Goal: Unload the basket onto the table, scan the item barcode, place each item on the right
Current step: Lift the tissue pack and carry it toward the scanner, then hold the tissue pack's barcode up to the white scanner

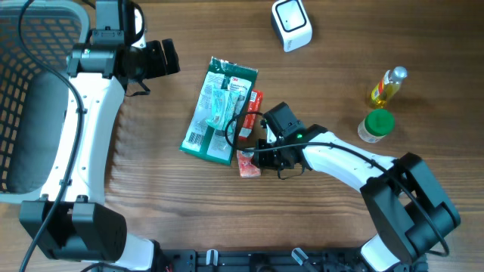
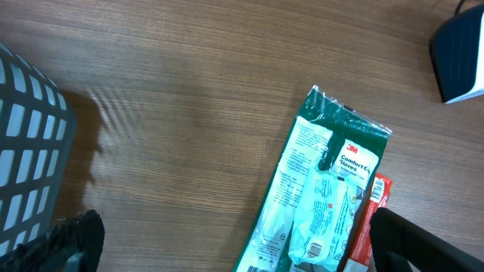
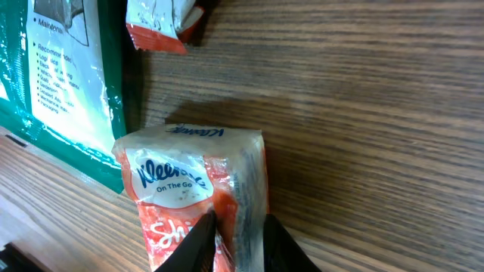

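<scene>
The tissue pack reads "Kleenex" across its top edge and "On The Go" in a white oval below. Larger white letters underneath are cut off by the fingers. It is a small soft pack in orange-red and white under a glossy, crinkled wrap. It lies flat on the table, near the middle, touching the lower right corner of the glove pack.

The right gripper is on the pack's right side. Its fingers stand narrow, with a fold of the wrap pinched between them. The rest of the pack stretches away from the fingertips towards the glove pack.

The glove pack is green with a clear window and shows "3M" and "Comfort" in the left wrist view. Its small print is too fine to read. A second red pack lies beside its right edge.

The left gripper hangs above the table beside the glove pack's top end, fingers wide apart and holding nothing. The white scanner sits at the table's far edge, well apart from the tissue pack.
</scene>
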Tool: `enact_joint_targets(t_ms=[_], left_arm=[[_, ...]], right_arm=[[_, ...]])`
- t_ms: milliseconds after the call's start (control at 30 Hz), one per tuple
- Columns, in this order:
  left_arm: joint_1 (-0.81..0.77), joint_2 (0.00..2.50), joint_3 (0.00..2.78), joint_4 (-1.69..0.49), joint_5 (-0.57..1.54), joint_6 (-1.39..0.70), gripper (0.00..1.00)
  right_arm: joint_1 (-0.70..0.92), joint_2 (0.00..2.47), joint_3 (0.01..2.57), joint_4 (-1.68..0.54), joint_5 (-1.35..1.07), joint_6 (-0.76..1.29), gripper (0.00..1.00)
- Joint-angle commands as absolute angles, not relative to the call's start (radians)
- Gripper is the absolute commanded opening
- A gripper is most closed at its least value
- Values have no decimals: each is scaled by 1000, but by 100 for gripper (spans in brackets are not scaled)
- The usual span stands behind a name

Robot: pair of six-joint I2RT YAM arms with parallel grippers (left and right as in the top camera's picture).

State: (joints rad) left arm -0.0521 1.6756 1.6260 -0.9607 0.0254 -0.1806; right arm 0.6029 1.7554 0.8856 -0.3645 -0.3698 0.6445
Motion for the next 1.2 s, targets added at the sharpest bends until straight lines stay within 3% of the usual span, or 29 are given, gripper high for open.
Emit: enact_joint_targets(t_ms=[0,67,200,433,567,1167], left_arm=[[-48,1682,1627,-959,34,-171,100],[-48,1682,1627,-959,34,-171,100],[-48,1682,1627,-958,33,-171,100],[-48,1682,1627,-958,33,-171,100],[-48,1682,1627,-959,33,-171,100],[-48,1682,1627,-959,34,-171,100]], right_arm=[[603,1776,873,-378,-368,666,17],[600,1776,873,-377,-404,665,4],[535,1746,873,-373,-597,620,4],[303,1657,873,-246,-1398,371,4],[250,1625,873,-221,-1620,281,4],[215,1279,873,-176,-1623,412,4]])
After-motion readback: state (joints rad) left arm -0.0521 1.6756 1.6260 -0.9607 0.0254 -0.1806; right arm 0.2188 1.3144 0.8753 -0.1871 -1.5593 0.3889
